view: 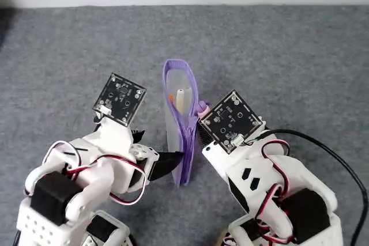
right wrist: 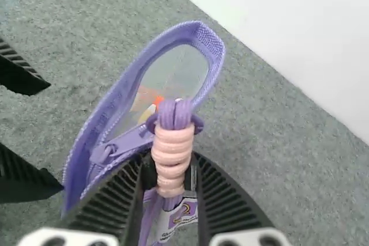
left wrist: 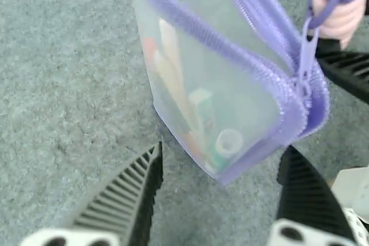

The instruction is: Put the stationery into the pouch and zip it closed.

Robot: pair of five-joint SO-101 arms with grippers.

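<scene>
We see pouch (view: 181, 119) standing on edge at middle of table (view: 69, 56), long axis toward far edge. Stationery (left wrist: 173, 79) already inside, visible through clear wall. We find right gripper (right wrist: 169, 168) clamped on pink zipper pull (right wrist: 170, 154) at pouch's near end. Mouth gapes beyond it, so we judge zipping barely begun. We note left gripper (left wrist: 222, 154) spread wide, fingers flanking pouch's near corner, likely to brace it against pull toward far edge.

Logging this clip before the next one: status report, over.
Left gripper open at near end of pouch. Right gripper shut on zipper pull. Pouch standing on edge, stationery inside, mouth not yet zipped.
</scene>
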